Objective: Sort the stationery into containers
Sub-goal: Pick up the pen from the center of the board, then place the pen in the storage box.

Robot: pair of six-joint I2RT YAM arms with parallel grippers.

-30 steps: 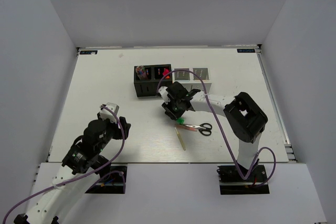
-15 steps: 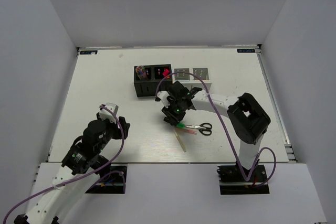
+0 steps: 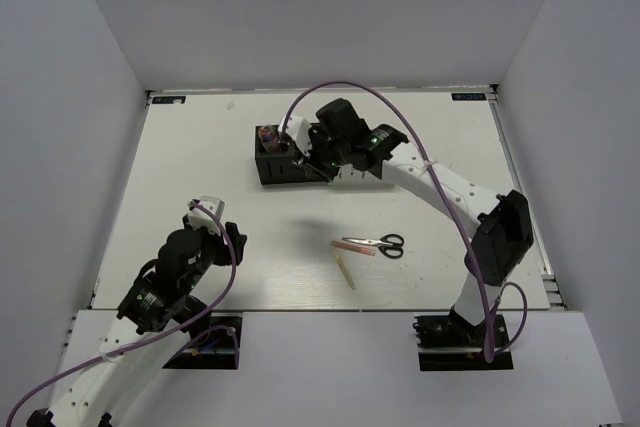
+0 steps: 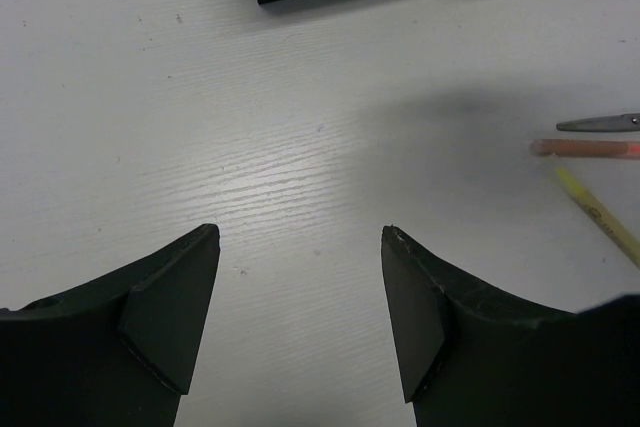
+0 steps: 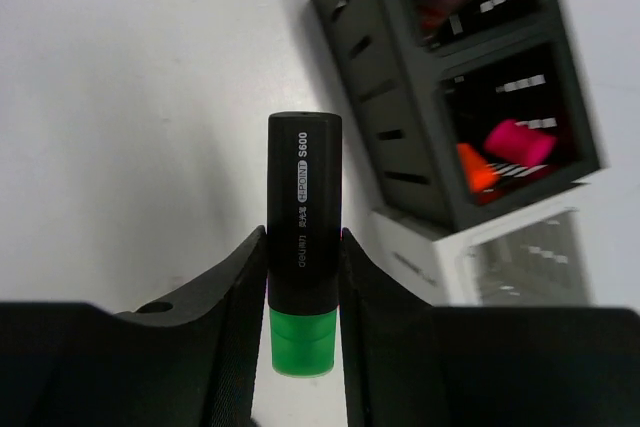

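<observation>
The right tool pinches a black highlighter low on its barrel, with the green cap nearest the wrist and the blunt end pointing away. From above, this arm reaches over the row of holders and the tool hangs over its black end. In the wrist view the barrel sits to one side of the black cubes, not over an opening.

One black cube holds a pink cap and an orange cap. The end cube holds mixed colours (too blurred to name).

On the bench, well on the near side of the holders, lie the scissors. The pink stick is just beside them and the pale stick a little nearer still.

The left tool stands spread with nothing between its fingers. It is well above bare bench, well apart from the holders on their near left.
</observation>
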